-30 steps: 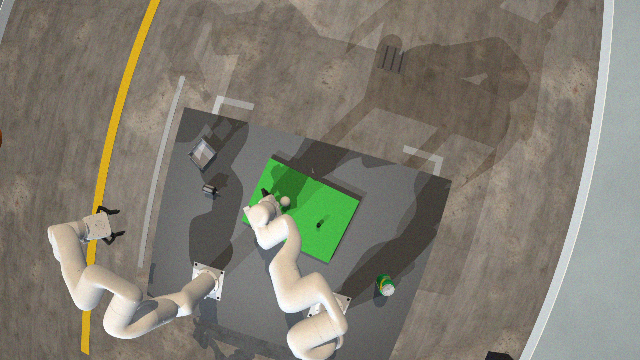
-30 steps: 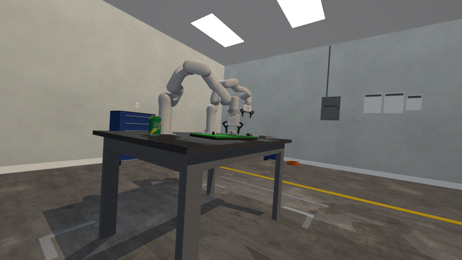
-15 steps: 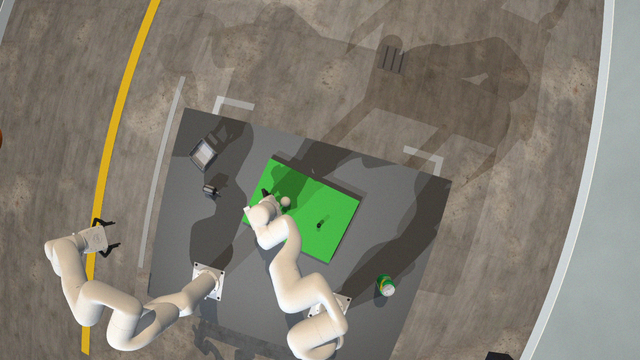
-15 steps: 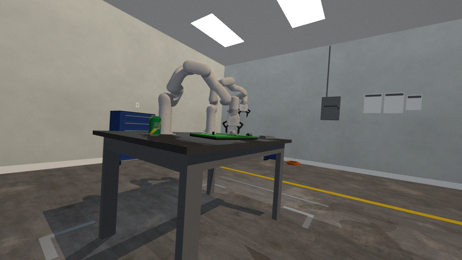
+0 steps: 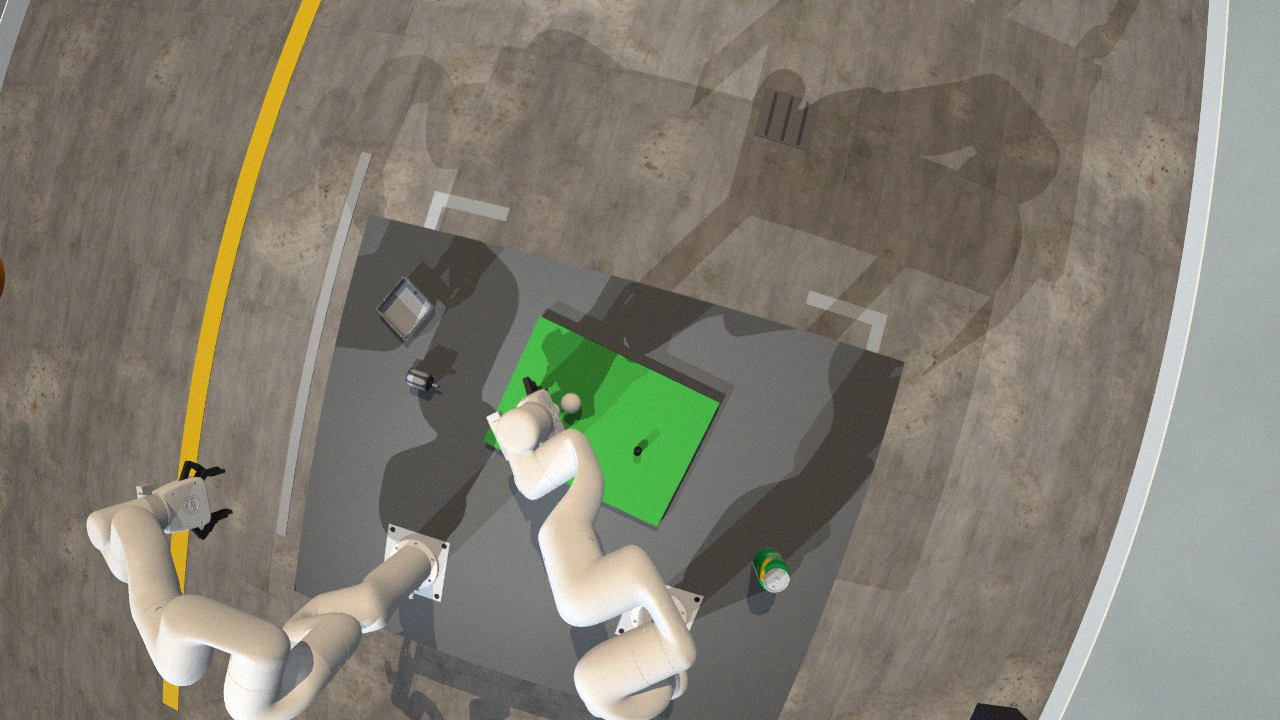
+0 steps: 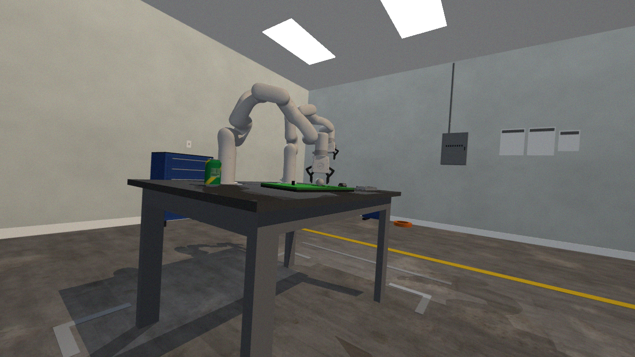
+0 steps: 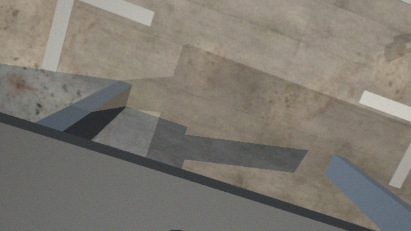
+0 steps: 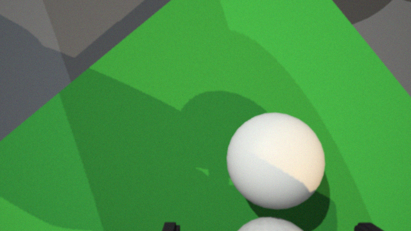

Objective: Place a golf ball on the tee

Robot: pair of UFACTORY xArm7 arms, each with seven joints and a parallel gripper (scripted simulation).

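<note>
A green and yellow can [image 5: 769, 568] [image 6: 212, 172] stands upright on the worktop [image 5: 787, 385] [image 6: 199, 188] [image 7: 96, 192], well apart from the green board [image 5: 617, 474] [image 6: 301, 187] [image 8: 369, 128]. Beyond the board's other end lie a shallow open tray [image 5: 422, 327] [image 6: 366, 188] and a small dark object [image 5: 418, 379] [image 6: 342, 184], both off the board. Close to the right gripper [image 5: 541, 404] [image 6: 319, 179] [image 8: 268, 226] is a white golf ball [image 5: 571, 402] [image 6: 319, 182] [image 8: 276, 160], resting on the board just beside a second, even closer golf ball [image 8: 270, 224] that shows only in part at the lower edge of the right wrist view. The left gripper [image 5: 227, 490] is out past the worktop's side edge, over the floor, its fingers wide open and holding nothing. The right gripper is above the board near one end; between it and the black rubber tee [image 5: 637, 450] [image 6: 292, 182] lies a bare stretch of green, with the fully visible ball at the near end of that stretch. The right fingers are spread fully and grip nothing — their tips show to either side of the second ball in the wrist view, while the first lies off to one side of the line between them. The tee stands upright toward the board's other end, with no ball on it.

Left claw [image 5: 227, 491] [image 6: 336, 155] shifted toward bottom of top view; turned more edge-on in exterior view.
</note>
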